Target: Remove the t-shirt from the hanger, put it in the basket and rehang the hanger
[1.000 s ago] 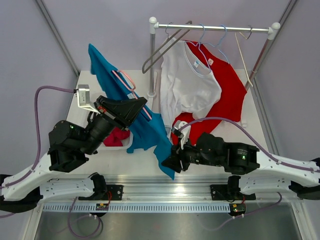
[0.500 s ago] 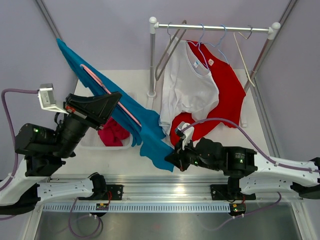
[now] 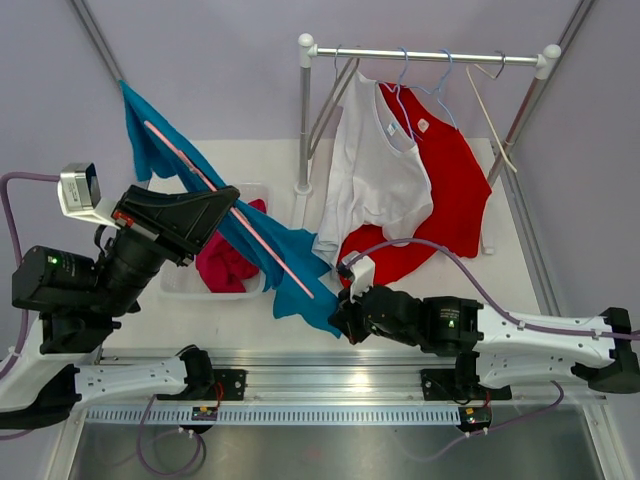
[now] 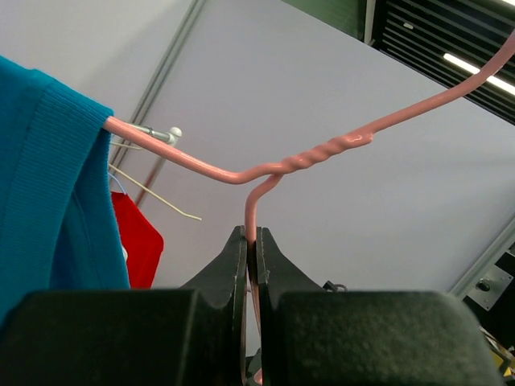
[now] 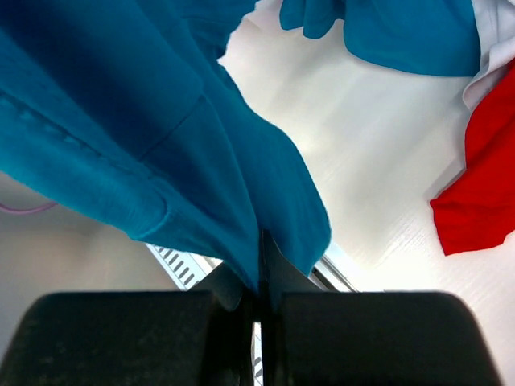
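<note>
left gripper (image 4: 251,241): clamped shut on thin pink wire hanger (image 4: 326,151), raised at the left | teal cotton t-shirt (image 3: 295,262): partly on the hanger, stretched diagonally down and right | right gripper (image 5: 262,245): pinching the shirt's lower hem, low over white table (image 3: 230,310)

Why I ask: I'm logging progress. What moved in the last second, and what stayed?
The left hand lifted the pink hanger up and leftward, stretching the blue shirt and baring more of the wire. The right hand moved down and closed on the shirt's hem. The white shirt and red shirt still hang on the rack.
</note>
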Tool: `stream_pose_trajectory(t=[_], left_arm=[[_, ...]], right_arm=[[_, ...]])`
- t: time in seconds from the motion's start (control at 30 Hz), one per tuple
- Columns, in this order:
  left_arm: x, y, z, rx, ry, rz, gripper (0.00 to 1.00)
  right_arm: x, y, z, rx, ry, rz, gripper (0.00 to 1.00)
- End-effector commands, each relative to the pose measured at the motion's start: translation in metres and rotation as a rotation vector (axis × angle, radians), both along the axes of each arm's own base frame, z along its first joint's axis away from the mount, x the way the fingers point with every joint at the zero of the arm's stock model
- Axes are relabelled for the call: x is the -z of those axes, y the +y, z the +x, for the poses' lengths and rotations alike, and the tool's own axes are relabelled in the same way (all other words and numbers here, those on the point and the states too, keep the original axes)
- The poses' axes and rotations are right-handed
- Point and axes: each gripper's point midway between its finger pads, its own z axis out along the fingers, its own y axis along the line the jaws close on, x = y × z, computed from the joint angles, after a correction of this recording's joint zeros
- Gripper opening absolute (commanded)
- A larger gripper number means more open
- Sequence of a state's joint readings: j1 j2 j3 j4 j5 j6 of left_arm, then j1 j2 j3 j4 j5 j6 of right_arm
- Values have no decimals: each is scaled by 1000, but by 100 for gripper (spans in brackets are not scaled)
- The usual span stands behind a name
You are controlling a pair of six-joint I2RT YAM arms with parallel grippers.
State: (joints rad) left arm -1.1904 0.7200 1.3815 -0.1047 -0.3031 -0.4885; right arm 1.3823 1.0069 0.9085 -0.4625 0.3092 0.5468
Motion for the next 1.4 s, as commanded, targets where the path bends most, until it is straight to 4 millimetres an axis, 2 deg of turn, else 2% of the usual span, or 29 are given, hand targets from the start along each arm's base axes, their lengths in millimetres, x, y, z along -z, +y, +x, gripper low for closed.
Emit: stream_pose_trajectory(t=[0.0, 0.03, 0.07, 0.1, 0.17, 0.2, 0.23, 0.27, 0.3, 0.33, 0.37, 0.4, 0.43, 0.47, 0.5, 0.67, 0.7, 0.77, 0.8, 0.87, 1.07, 1.13, 1.17, 1.2, 1.23, 1.33, 1.37], left_arm=[[-51, 25, -20, 33, -121, -171, 0], [-50, 22, -22, 51, -128, -166, 0], [-47, 17, -22, 56, -127, -151, 0], [-43, 10, -19, 57, -123, -129, 0], [-30, -2, -15, 58, -105, -79, 0], [-26, -7, -12, 55, -100, -62, 0], [-16, -17, -9, 59, -91, -32, 0], [-11, -23, -7, 62, -87, -15, 0], [-6, -27, -6, 62, -82, -2, 0], [4, -36, -1, 59, -69, 24, 0], [8, -40, 2, 54, -63, 36, 0], [12, -43, 4, 48, -60, 46, 0], [17, -45, 7, 36, -50, 56, 0], [23, -51, 10, 32, -41, 72, 0], [25, -54, 12, 33, -36, 78, 0], [33, -70, 15, 56, -16, 101, 0], [34, -73, 16, 56, -14, 107, 0], [35, -75, 16, 58, -12, 109, 0], [34, -75, 16, 59, -15, 109, 0], [33, -76, 15, 64, -17, 104, 0], [34, -76, 16, 63, -15, 95, 0], [34, -76, 16, 63, -13, 92, 0], [35, -76, 16, 63, -13, 92, 0], [36, -76, 16, 62, -11, 91, 0], [37, -75, 18, 52, -5, 89, 0], [42, -68, 22, 19, 2, 88, 0], [43, -66, 22, 14, 3, 86, 0]], right_arm=[[-1, -4, 7, 38, -32, -34, 0], [-9, -7, 8, 45, -39, -13, 0], [-18, -9, 8, 42, -47, 15, 9], [-27, -11, 7, 39, -55, 41, 20], [-58, -23, 4, 27, -81, 132, 47], [-83, -32, 1, 17, -98, 193, 69], [-96, -36, -2, -4, -107, 220, 75], [-110, -41, -3, -28, -144, 235, 78], [-136, -48, -5, -41, -170, 275, 81], [-151, -52, -5, -50, -193, 285, 81], [-185, -60, -5, -59, -240, 328, 82], [-190, -59, -4, -70, -254, 306, 82], [-203, -59, -5, -91, -288, 316, 85], [-228, -62, -6, -99, -316, 358, 85], [-232, -53, -5, -111, -332, 350, 86], [-261, -33, 15, -83, -454, 288, 85], [-252, -21, 20, -79, -459, 238, 84], [-254, -14, 25, -70, -474, 209, 79], [-247, -7, 30, -62, -475, 174, 78], [-245, -3, 33, -54, -479, 154, 68], [-228, 9, 34, -64, -456, 109, 57], [-225, 12, 35, -57, -448, 107, 38], [-220, 13, 36, -50, -447, 101, 31], [-225, 10, 39, -26, -454, 119, 25], [-224, 10, 39, -18, -453, 122, 20], [-222, 6, 40, 6, -450, 125, 19], [-222, 4, 40, 13, -452, 123, 9]])
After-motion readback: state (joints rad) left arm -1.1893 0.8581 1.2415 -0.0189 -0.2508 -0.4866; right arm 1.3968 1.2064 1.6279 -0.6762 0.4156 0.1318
